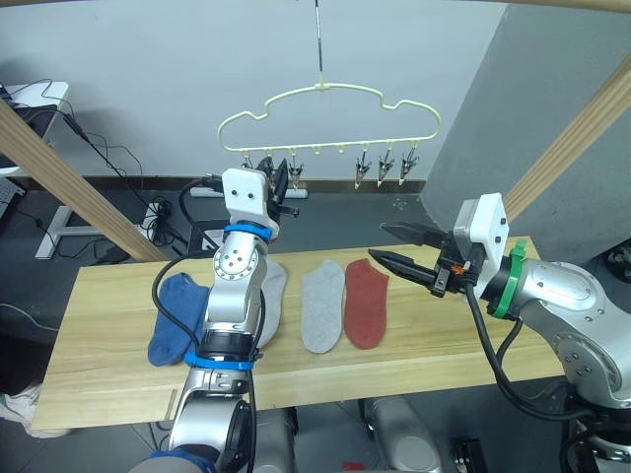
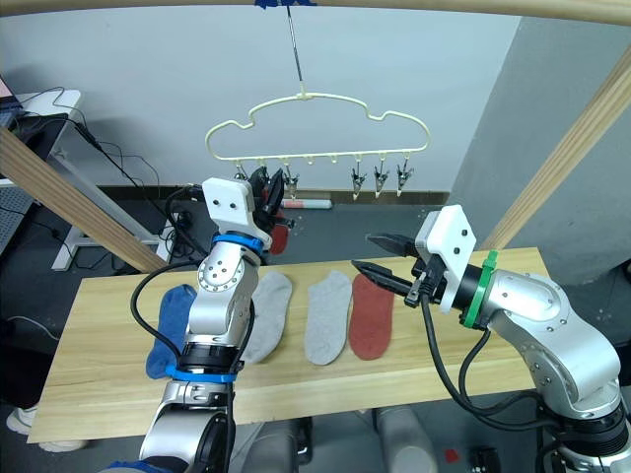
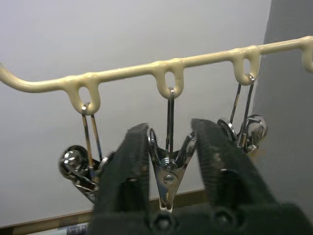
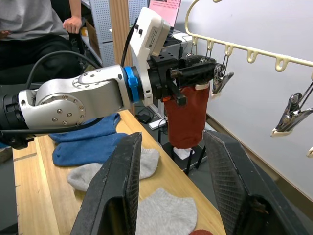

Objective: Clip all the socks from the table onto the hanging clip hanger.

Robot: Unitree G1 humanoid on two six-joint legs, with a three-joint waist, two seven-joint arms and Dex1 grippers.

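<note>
Nearest, the worktop (image 1: pixel 414 355) carries two blue socks (image 1: pixel 175 317), two grey socks (image 1: pixel 321 307) and a rust red sock (image 1: pixel 366 302) side by side. Above it the left hand (image 3: pixel 168 152) pinches a metal clip (image 3: pixel 167 176) of the clip hanger (image 1: pixel 328 108); a second rust red sock (image 4: pixel 186 115) hangs there. Right hand (image 1: pixel 396 246) hovers part open, empty, just right of the lying red sock.

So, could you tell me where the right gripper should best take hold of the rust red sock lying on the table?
Probably at the cuff end of the rust red sock, nearest the open right gripper. It lies flat on the table, so come from above and pinch the free right edge, away from the light grey sock beside it.
</note>
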